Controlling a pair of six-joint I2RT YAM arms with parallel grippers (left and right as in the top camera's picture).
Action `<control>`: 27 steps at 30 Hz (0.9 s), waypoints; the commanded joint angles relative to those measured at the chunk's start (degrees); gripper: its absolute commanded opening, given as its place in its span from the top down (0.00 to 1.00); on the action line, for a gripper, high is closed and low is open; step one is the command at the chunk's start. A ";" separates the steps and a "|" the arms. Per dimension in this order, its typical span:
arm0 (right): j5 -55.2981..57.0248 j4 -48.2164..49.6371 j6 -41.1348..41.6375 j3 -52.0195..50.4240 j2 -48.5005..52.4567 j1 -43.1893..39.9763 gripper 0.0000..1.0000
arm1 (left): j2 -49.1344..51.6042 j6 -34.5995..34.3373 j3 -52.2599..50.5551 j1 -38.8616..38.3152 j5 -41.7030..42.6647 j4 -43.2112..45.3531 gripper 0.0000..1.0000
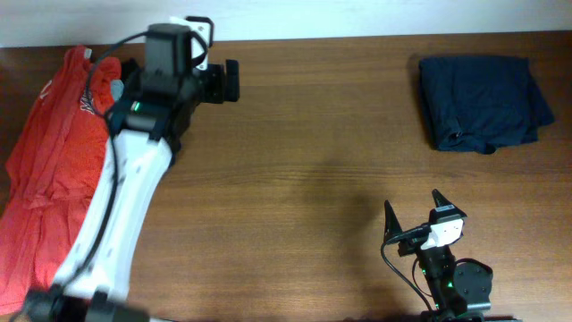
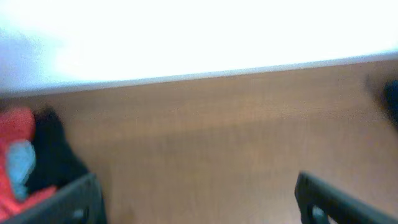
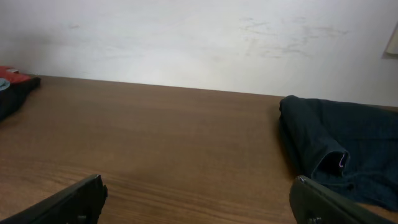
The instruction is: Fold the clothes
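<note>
A: Where is the red shirt (image 1: 45,152) lying?

B: It is lying rumpled at the worktop's (image 1: 313,161) left edge, with the dark garment (image 1: 483,100) sitting folded far right. The left end effector (image 2: 199,202) and right end effector (image 3: 196,199) are both gaping, empty.

A: Advice?

B: Probably pinching a hem corner, not the bunched middle.

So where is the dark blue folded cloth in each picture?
Overhead: the dark blue cloth is at the top right.
Left wrist: likely the dark blur at the right edge.
Right wrist: on the right side.
Shared landmark: the red clothes, at the left in every view.
</note>
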 commanded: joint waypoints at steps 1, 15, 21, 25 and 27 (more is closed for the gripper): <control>0.92 0.07 0.63 -0.57 -0.52 -0.22 0.01 | -9.66 0.92 -9.79 0.42 -3.10 5.35 0.01; 0.92 0.07 0.63 -0.57 -0.52 -0.22 0.01 | -41.16 0.92 -51.41 4.66 -1.03 24.68 0.01; 0.92 0.07 0.63 -0.57 -0.52 -0.22 0.01 | -56.50 0.90 -68.35 4.72 -1.05 32.52 0.01; 0.92 0.07 0.63 -0.55 -0.52 -0.22 0.01 | -65.88 0.87 -76.13 5.60 -1.01 33.05 0.01; 0.92 0.07 0.63 -0.57 -0.52 -0.22 0.01 | -69.00 0.87 -78.64 6.16 -1.01 33.00 0.01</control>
